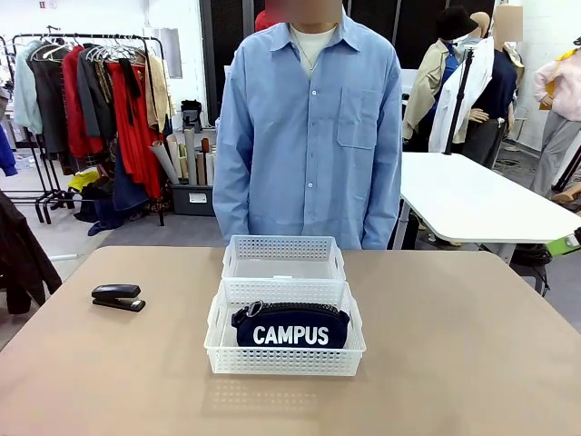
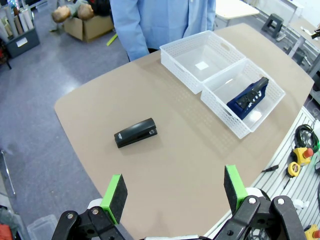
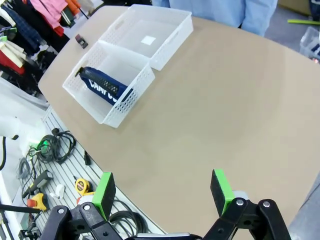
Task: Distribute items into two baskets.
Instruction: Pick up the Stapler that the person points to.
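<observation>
Logged left gripper (image 2: 173, 186) spread wide, empty, high above table edge; right gripper (image 3: 162, 190) likewise. Found stapler (image 2: 136, 133) ahead of left gripper, loose on tan table (image 1: 454, 345), likely awaiting pickup. Found pouch (image 2: 248, 95) beyond stapler, rightward, upright in nearer basket (image 1: 286, 361), apparently sorted. Farther basket (image 1: 283, 247) held no item, probably stapler's destination. Noted person (image 1: 309, 136) beyond baskets, clothes rack (image 1: 91, 91) behind.
</observation>
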`<state>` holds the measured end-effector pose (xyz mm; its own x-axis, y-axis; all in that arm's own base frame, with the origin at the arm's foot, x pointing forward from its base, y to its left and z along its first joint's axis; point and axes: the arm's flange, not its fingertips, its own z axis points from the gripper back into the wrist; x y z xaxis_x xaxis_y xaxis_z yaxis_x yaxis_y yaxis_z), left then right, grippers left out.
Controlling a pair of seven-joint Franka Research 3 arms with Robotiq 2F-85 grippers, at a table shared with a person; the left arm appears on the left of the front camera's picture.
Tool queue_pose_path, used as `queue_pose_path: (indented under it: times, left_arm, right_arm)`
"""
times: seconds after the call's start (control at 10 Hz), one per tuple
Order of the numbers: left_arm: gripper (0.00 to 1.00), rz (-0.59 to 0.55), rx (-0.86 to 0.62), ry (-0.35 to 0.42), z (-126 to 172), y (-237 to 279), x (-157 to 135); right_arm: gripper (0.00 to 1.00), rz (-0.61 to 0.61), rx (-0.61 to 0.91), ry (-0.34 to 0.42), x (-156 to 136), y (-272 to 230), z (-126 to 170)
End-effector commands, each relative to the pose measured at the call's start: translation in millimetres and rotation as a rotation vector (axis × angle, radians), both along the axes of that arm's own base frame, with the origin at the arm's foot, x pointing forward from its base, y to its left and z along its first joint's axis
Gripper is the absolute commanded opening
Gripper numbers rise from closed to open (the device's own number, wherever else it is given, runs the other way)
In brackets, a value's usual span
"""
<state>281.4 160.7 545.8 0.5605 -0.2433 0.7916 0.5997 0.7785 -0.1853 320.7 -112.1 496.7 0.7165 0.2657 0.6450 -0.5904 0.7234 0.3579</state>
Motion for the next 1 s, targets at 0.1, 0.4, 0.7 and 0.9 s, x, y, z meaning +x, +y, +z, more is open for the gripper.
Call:
queue_pose_path:
  times: [0.1, 0.4, 0.7, 0.9]
  left_arm:
    - [1.00, -0.016, -0.005, -0.016, -0.1, 0.1, -0.8]
    - [1.00, -0.016, -0.005, -0.016, -0.1, 0.1, -0.8]
    - [1.00, -0.016, -0.005, -0.016, -0.1, 0.1, -0.8]
    - [1.00, -0.016, -0.005, -0.016, -0.1, 0.1, -0.8]
  right_arm:
    - [1.00, -0.002, 0.007, 0.005, -0.1, -0.7, 2.2]
    - [1.00, -0.002, 0.007, 0.005, -0.1, -0.7, 2.2]
    - [1.00, -0.002, 0.007, 0.005, -0.1, -0.7, 2.2]
    - [1.00, -0.002, 0.007, 0.005, -0.1, -0.7, 2.2]
